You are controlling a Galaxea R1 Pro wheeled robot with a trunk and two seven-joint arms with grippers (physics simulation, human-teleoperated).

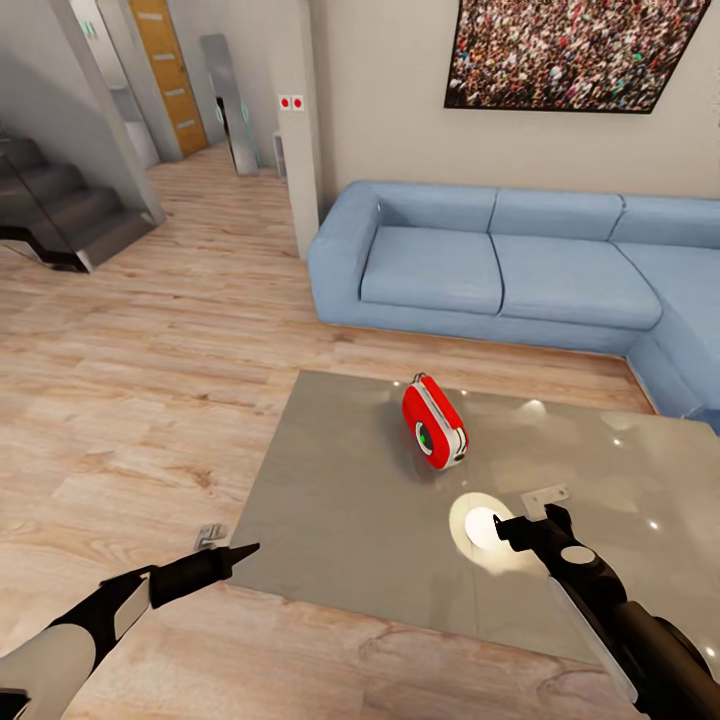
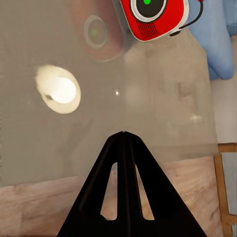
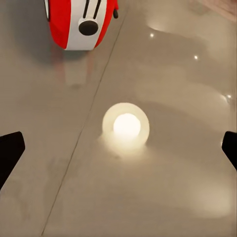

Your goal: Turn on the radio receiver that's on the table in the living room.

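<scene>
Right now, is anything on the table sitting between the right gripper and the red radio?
Nothing visible does. The right gripper hangs open over the table, and only bare glossy tabletop with a bright lamp reflection lies between it and the radio.

Even, bright light fills the living room (image 1: pixel 200 330), with soft shadows and no dark corners. The coffee table (image 1: pixel 340 500) has a glossy top that mirrors overhead lamps — one large round glare spot (image 1: pixel 482 528) sits near its front edge, and smaller pinpoint glints (image 1: pixel 652 523) scatter toward its right side. The radio receiver (image 1: pixel 434 420) casts a faint red reflection (image 2: pixel 96 34) on the surface. The renders are slightly soft, with mild compression blur — the crowd picture (image 1: pixel 580 50) is grainy. In the head view, walls lean outward near the picture's edges.
</scene>
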